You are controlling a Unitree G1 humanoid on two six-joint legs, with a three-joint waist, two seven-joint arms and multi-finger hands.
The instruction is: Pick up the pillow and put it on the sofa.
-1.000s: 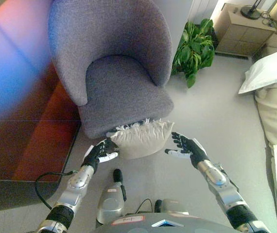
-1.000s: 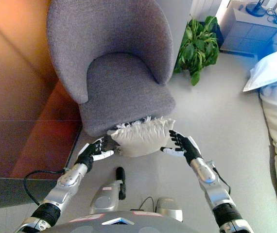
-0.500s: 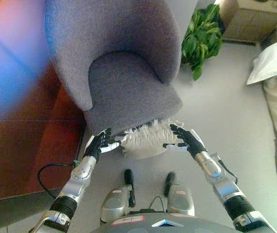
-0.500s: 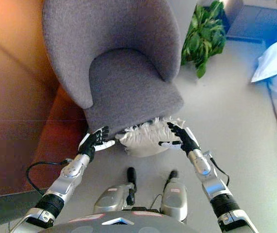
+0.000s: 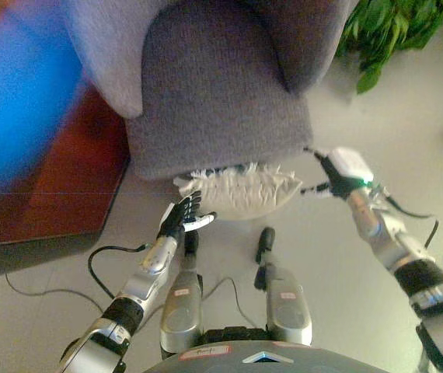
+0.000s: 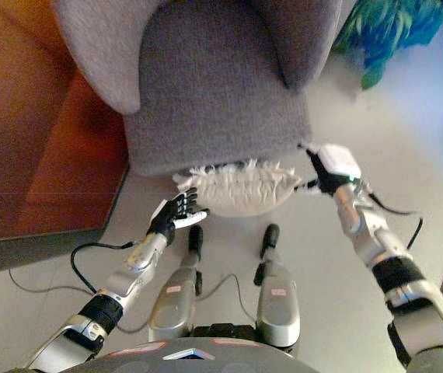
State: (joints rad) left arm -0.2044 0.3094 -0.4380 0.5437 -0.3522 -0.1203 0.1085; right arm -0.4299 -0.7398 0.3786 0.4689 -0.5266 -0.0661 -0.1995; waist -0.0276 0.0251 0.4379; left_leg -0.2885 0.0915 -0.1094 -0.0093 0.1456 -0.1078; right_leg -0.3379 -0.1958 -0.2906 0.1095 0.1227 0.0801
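Pillow (image 5: 241, 191), cream with a fringed edge, lay on the grey floor (image 5: 346, 280), tucked against and partly under the front edge of the grey sofa chair (image 5: 218, 101). Not lifted, not on the seat.

Left hand (image 5: 183, 217) sat just beside the pillow's lower-left corner, palm toward it, fingers spread and relaxed, white-tipped thumb pointing at the fabric. Nothing was grasped; I couldn't tell if the thumb tip actually touched the pillow.

Right hand (image 6: 324, 172) was at the pillow's right end, close to the seat's front-right corner. Seen mostly from the back, with dark fingers reaching toward the pillow's tip. Fingers looked extended rather than curled, not closed on anything, though contact with the pillow couldn't be confirmed from either view.

The hands flanked the pillow, one at each end, left lower in the view than right.

Surroundings: green plant (image 5: 392, 27) on the floor past the chair's right side, well apart from the pillow. Reddish-brown wooden panel (image 6: 27, 140) ran along the chair's left side.
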